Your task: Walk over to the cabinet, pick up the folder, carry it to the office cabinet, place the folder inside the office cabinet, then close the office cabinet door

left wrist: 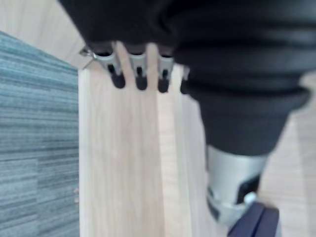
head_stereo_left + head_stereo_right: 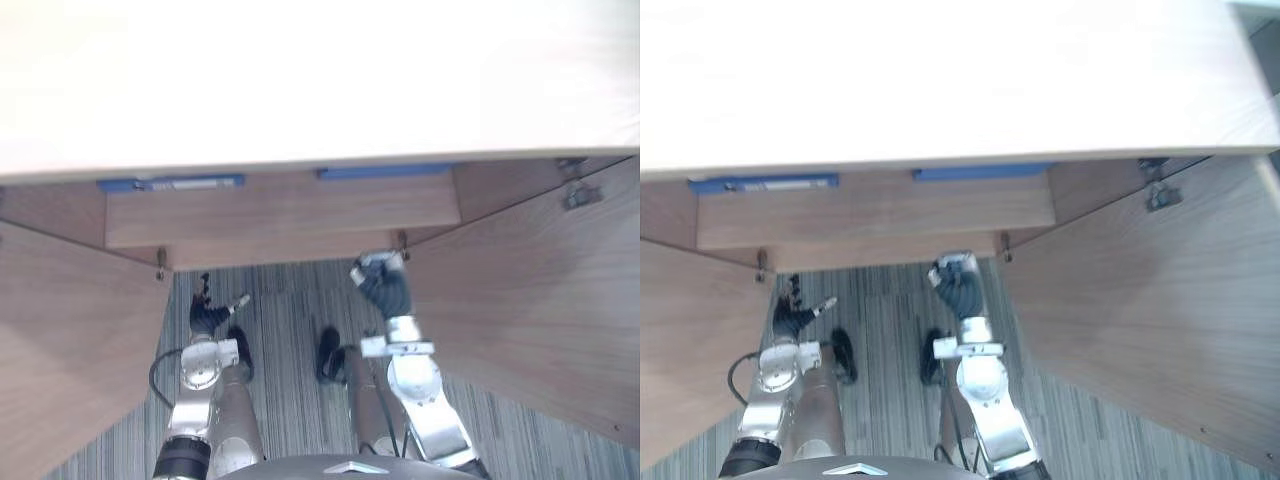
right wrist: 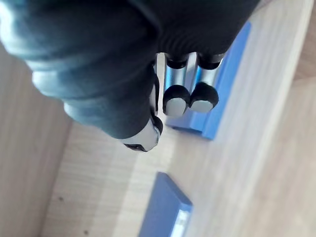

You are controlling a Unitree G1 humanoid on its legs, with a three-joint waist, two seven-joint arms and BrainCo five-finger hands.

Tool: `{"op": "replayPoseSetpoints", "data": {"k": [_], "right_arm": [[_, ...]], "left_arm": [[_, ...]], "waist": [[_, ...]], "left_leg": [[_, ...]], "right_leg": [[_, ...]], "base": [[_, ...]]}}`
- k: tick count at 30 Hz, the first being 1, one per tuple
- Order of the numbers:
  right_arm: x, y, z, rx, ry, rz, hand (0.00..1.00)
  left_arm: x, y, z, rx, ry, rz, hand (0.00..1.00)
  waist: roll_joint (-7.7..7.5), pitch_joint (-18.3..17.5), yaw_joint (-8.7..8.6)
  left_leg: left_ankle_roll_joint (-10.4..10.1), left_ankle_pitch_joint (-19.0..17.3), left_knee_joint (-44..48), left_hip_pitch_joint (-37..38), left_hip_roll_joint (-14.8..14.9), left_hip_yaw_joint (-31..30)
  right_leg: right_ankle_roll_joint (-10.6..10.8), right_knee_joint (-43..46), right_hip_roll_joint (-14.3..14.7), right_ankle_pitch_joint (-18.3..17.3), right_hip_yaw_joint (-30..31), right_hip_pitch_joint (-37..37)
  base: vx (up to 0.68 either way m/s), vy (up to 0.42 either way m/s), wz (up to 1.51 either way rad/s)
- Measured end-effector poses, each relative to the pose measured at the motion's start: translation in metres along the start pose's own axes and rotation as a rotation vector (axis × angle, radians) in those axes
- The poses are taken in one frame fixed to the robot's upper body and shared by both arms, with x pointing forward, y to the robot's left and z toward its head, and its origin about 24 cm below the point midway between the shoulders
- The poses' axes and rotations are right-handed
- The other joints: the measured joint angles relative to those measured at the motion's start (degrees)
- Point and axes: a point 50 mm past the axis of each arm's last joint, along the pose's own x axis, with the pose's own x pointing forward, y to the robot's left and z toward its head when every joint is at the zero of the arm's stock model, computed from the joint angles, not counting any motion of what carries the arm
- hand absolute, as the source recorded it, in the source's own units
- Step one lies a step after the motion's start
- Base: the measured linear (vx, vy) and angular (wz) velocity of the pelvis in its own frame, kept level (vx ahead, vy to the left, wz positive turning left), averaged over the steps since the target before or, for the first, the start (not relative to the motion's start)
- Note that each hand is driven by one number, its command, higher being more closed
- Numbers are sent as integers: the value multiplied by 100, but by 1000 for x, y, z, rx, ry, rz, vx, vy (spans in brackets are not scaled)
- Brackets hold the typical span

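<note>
My right hand is up at the front edge of the open office cabinet, close to the inner edge of the right door. Its fingers are curled in on themselves with nothing in them. My left hand hangs lower, near the left door, with its fingers loosely straight and also empty.

The cabinet's pale top runs across the whole upper part of my head views. Under it, both wood-grain doors stand swung out toward me, the right door on one side and the left door on the other. Grey striped carpet shows between them.

Inside I can see a wooden shelf. One blue folder lies flat on it toward the right, just beyond my right hand. In the right wrist view it sits past my fingertips, and I cannot tell whether they touch it. A second blue folder lies flat toward the left, well apart from the first.
</note>
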Motion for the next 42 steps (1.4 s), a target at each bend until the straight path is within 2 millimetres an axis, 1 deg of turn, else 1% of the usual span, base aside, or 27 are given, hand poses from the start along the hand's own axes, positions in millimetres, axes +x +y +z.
{"op": "replayPoseSetpoints", "data": {"k": [1,2,3,4,5,6,7,9,10,12,14,15,17,20,23,25,28,30,33,36,40,42], "right_arm": [[-10,10,-32,-33,145,47,100],[-14,12,-42,-36,197,59,100],[-20,14,-60,-43,281,73,100],[-24,15,-72,-53,335,82,100],[-31,13,-93,-74,436,92,100],[-37,9,-109,-93,522,89,100],[-40,7,-116,-100,559,85,100],[-55,-3,-138,-114,687,57,100],[-59,-5,-143,-116,715,50,100],[-77,-10,-158,-129,831,28,100],[-89,-14,-167,-138,905,7,100],[-95,-14,-172,-134,947,2,0],[-96,-17,-174,-135,965,-11,0],[-104,-23,-178,-136,1015,-58,0],[-109,-26,-181,-124,1049,-84,0],[-112,-26,-183,-104,1078,-119,0],[-115,-25,-185,-81,1108,-134,0],[-116,-25,-186,-61,1123,-153,0],[-118,-22,-188,-28,1150,-171,0],[-119,-22,-188,-9,1160,-189,0],[-119,-23,-188,8,1164,-207,0],[-120,-24,-188,9,1164,-212,0]], "left_arm": [[-4,-1,-14,35,53,-18,0],[-6,-2,-20,45,73,-27,0],[-7,0,-28,65,106,-28,0],[-8,0,-34,71,131,-30,0],[-9,1,-44,86,174,-32,0],[-11,3,-52,105,206,-33,0],[-12,5,-55,115,218,-31,0],[-15,11,-66,146,265,-27,0],[-16,12,-69,151,277,-27,0],[-21,15,-80,170,327,-32,0],[-27,15,-90,182,370,-37,0],[-31,15,-97,188,401,-49,0],[-34,16,-102,194,424,-49,0],[-43,19,-115,211,489,-51,0],[-51,21,-125,230,544,-56,0],[-54,22,-128,237,562,-57,0],[-55,22,-130,240,572,-58,0],[-57,23,-132,245,583,-60,0],[-57,23,-133,249,593,-60,0],[-59,24,-136,261,609,-64,0],[-59,24,-136,260,609,-70,0],[-58,24,-135,259,606,-70,0]], "waist": [[-79,-99,-6],[-88,-164,-10],[-78,-282,-23],[-76,-364,-36],[-69,-460,-76],[-57,-478,-90],[-56,-483,-97],[-45,-490,-124],[-42,-492,-133],[-1,-619,-138],[30,-751,-151],[42,-777,-165],[36,-786,-166],[39,-924,-156],[2,-981,-163],[-9,-1035,-178],[-12,-1080,-199],[-12,-1105,-212],[-15,-1112,-211],[-16,-1114,-240],[-18,-1116,-274],[-20,-1114,-282]], "left_leg": [[-18,139,-468,543,-121,143],[-26,198,-636,685,-154,187],[-61,307,-900,855,-222,219],[-76,380,-1081,948,-267,237],[-93,545,-1418,1147,-363,272],[-102,704,-1744,1357,-442,314],[-89,770,-1901,1457,-490,357],[-121,1042,-2452,1882,-664,407],[-115,1098,-2577,1993,-702,410],[-108,1267,-2943,2272,-800,412],[-80,1412,-3217,2425,-880,411],[-76,1539,-3471,2619,-944,407],[-46,1621,-3690,2786,-1009,400],[-29,1849,-4231,3079,-1147,359],[-19,1844,-4235,3173,-1220,356],[-15,1841,-4239,3215,-1288,315],[-4,1834,-4239,3215,-1336,288],[32,1810,-4239,3218,-1422,281],[104,1754,-4239,3313,-1475,393],[94,1663,-4239,3489,-1498,509],[101,1613,-4238,3533,-1506,648],[65,1571,-4237,3591,-1504,745]], "right_leg": [[39,-449,-6,159,72,461],[55,-628,-5,227,97,602],[74,-939,5,356,105,785],[83,-1164,16,461,109,892],[106,-1622,45,695,127,1134],[120,-2065,65,934,147,1390],[123,-2258,70,1038,159,1501],[135,-2825,70,1335,183,1922],[136,-2915,68,1374,185,2020],[134,-3094,43,1461,193,2212],[134,-3115,9,1481,212,2243],[143,-3149,-6,1501,245,2324],[154,-3219,-9,1524,294,2391],[201,-3357,-28,1559,386,2440],[219,-3409,-77,1570,469,2538],[243,-3444,-120,1577,469,2614],[266,-3453,-155,1572,490,2633],[350,-3465,-225,1620,545,2644],[378,-3481,-250,1643,707,2714],[361,-3501,-260,1660,819,2812],[361,-3506,-254,1660,974,2791],[360,-3507,-238,1664,1087,2790]], "base": [[166,55,-5],[119,44,-5],[86,30,-1],[96,20,-3],[140,21,-7],[97,16,-9],[85,21,-9],[12,0,-2],[-15,-21,5],[-36,-9,3],[-63,12,-1],[-90,23,-5],[-98,26,-12],[-85,36,-15],[-53,48,-7],[-24,42,8],[0,39,8],[12,54,3],[33,39,-17],[32,23,-22],[14,5,-21],[8,-8,-25]]}}
